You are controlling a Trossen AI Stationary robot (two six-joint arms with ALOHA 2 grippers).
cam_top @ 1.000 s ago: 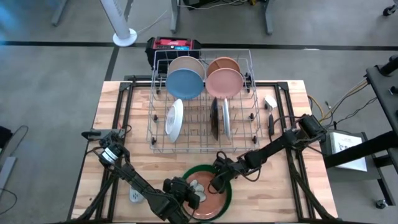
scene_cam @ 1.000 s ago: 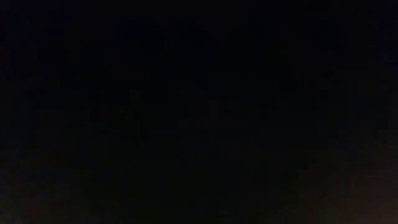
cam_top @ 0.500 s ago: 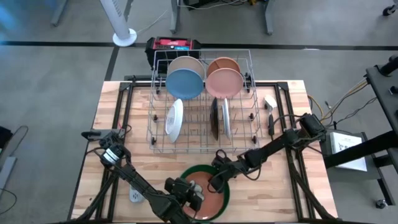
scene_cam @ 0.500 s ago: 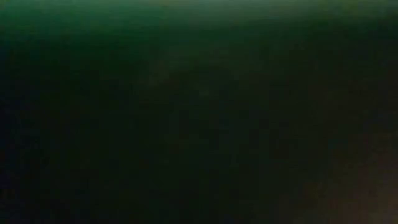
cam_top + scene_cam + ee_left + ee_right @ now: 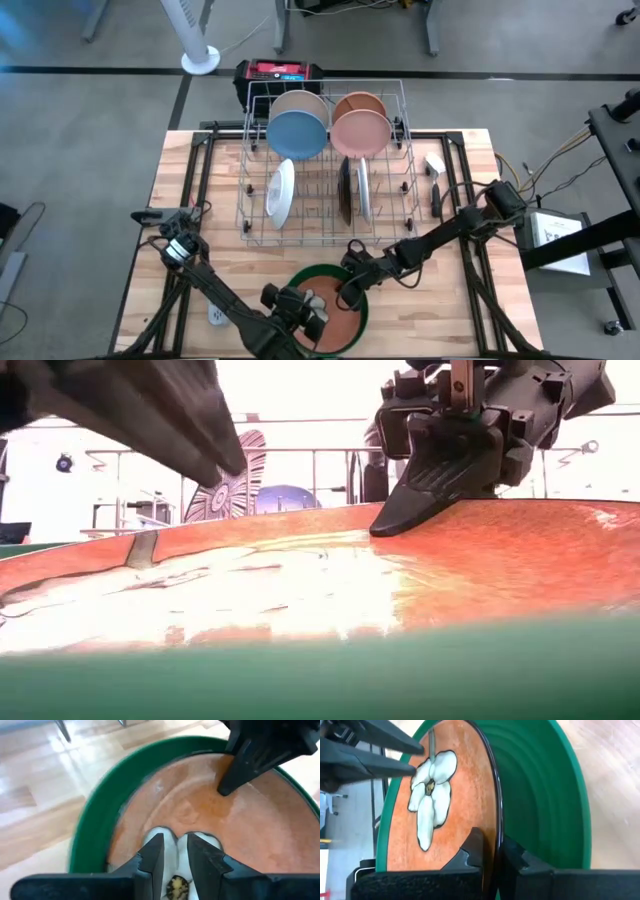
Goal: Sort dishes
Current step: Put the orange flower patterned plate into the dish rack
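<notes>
Both hands at the orange flower plate [image 5: 450, 795] in green bowl [image 5: 545, 795].
R hand [image 5: 492, 857] clenched on plate rim; L hand [image 5: 176, 851] over its flower, grip unclear.

The right gripper [image 5: 491, 854] pinches the dark rim of an orange plate [image 5: 460, 805] painted with a white flower [image 5: 431, 790], lying inside a large green bowl [image 5: 545, 795]; the left gripper [image 5: 375, 752] reaches over the flower.
</notes>
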